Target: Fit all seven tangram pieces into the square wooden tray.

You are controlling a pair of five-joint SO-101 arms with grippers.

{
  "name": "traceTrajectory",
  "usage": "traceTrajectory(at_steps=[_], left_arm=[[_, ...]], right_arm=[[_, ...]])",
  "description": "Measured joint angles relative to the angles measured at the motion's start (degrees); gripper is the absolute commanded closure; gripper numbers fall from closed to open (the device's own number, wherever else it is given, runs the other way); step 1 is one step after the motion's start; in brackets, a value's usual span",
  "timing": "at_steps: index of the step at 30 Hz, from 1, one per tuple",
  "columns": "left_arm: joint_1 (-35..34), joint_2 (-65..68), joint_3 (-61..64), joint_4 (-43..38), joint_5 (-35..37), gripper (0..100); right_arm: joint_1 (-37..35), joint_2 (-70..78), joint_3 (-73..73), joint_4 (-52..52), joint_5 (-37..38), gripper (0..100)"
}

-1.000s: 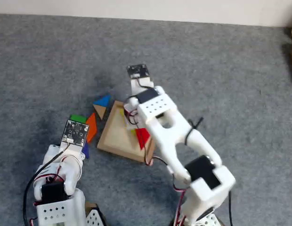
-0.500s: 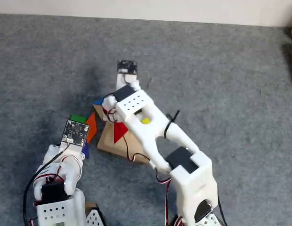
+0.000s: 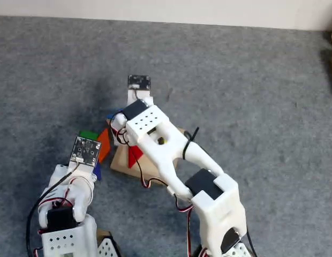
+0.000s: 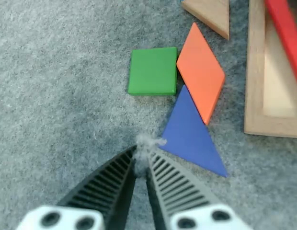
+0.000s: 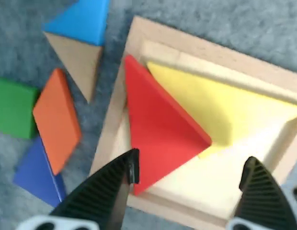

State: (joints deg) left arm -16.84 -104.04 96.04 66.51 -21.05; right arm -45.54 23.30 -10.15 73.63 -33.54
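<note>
In the right wrist view my right gripper [image 5: 191, 172] hangs open over the square wooden tray [image 5: 206, 43]. A yellow triangle [image 5: 225, 105] lies in the tray. The red triangle [image 5: 160, 127] sits tilted, one edge resting on the tray's rim, below the open jaws. Outside that rim lie a light blue triangle [image 5: 81, 21], a wooden triangle [image 5: 76, 60], an orange parallelogram [image 5: 57, 120], a green square [image 5: 14, 108] and a dark blue triangle [image 5: 36, 175]. My left gripper [image 4: 141, 153] is shut on nothing, just off the dark blue triangle [image 4: 189, 136].
From above, the right arm [image 3: 160, 144] covers most of the tray [image 3: 123, 160], with the red triangle [image 3: 135, 155] showing beside it. The left arm [image 3: 69, 187] stands at the front left. Grey carpet surrounds the pieces, open to the right and far side.
The right arm swung left across the tray, and the red triangle went with it from the tray's right side to its left rim. The left arm stayed still.
</note>
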Motion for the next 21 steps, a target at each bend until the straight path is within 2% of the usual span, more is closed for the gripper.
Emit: traceTrajectory(at_steps=[7, 14, 18, 21], left_arm=[[0.0, 0.0, 0.0, 0.0, 0.0, 99], [0.0, 0.0, 0.0, 0.0, 0.0, 99], [0.0, 0.0, 0.0, 0.0, 0.0, 99], [0.0, 0.0, 0.0, 0.0, 0.0, 99]], right_arm=[[4.0, -3.4, -2.3, 10.1, 13.3, 70.6], [9.0, -5.5, -2.3, 8.1, 28.3, 99.8], [10.0, -5.6, -1.7, 3.8, 37.5, 98.6], [10.0, -5.6, 2.3, -1.0, 39.5, 98.6]])
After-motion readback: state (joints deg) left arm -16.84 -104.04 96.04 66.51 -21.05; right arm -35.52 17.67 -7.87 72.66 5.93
